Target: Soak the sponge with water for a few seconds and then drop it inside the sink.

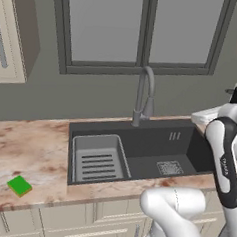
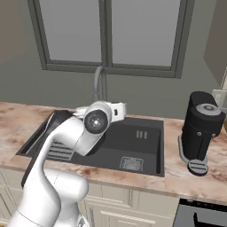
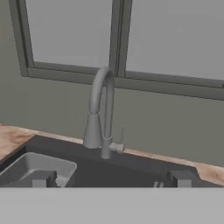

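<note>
Your gripper (image 3: 111, 179) hangs above the marbled pink-and-cream stone counter (image 1: 33, 149), its two dark fingertips (image 3: 41, 179) spread to their full width with nothing between them. Directly ahead of it rises the tall grey curved faucet (image 3: 103, 109), backed by a grey-green wall and a dark-framed double window (image 3: 118, 39). Below and ahead lies the large dark-grey rectangular sink (image 1: 154, 143), with a square drain grate (image 1: 170, 167) in its floor and a lighter grey ribbed rack insert (image 1: 97, 159) in its left part. The small flat bright-green sponge (image 1: 19, 186) rests on the counter well to the gripper's left, beyond the sink's left rim and near the counter's front edge, apart from everything else. To the gripper's right, past the sink, a black cylindrical coffee machine (image 2: 200, 131) stands upright on the counter. Cream cabinet fronts (image 1: 58, 221) run beneath the counter.
</note>
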Available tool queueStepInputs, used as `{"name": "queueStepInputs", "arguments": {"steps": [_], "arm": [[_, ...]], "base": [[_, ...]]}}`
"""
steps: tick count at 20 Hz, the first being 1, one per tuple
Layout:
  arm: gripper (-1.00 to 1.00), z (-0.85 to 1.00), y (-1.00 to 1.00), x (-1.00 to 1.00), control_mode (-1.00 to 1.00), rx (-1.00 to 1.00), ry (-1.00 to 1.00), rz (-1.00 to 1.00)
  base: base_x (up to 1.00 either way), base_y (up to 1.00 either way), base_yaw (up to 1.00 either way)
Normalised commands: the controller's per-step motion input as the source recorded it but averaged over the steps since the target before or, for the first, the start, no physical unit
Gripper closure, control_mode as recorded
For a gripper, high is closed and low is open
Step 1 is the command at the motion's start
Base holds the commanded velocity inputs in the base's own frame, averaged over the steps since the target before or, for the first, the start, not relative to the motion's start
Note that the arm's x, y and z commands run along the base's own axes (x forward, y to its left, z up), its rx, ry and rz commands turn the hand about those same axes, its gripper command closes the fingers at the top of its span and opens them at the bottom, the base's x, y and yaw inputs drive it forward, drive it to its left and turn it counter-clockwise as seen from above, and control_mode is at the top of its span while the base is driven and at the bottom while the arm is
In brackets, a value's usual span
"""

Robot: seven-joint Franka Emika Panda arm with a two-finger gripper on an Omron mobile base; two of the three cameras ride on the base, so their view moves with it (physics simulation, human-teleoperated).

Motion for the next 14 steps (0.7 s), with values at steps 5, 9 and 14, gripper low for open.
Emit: {"name": "queueStepInputs", "arguments": {"steps": [5, 9, 14], "arm": [[-1.0, -0.01, -0.03, 0.0, -1.0, 0.0, 0.08, 0.22], [-1.0, -0.17, 0.0, 0.02, -1.0, 0.0, 0.0, 0.25], [-1.0, -0.13, 0.0, 0.06, -1.0, 0.0, -0.01, 0.2]], "base": [[0.0, 0.0, 0.0], [0.0, 0.0, 0.0], [0.0, 0.0, 0.0]]}}
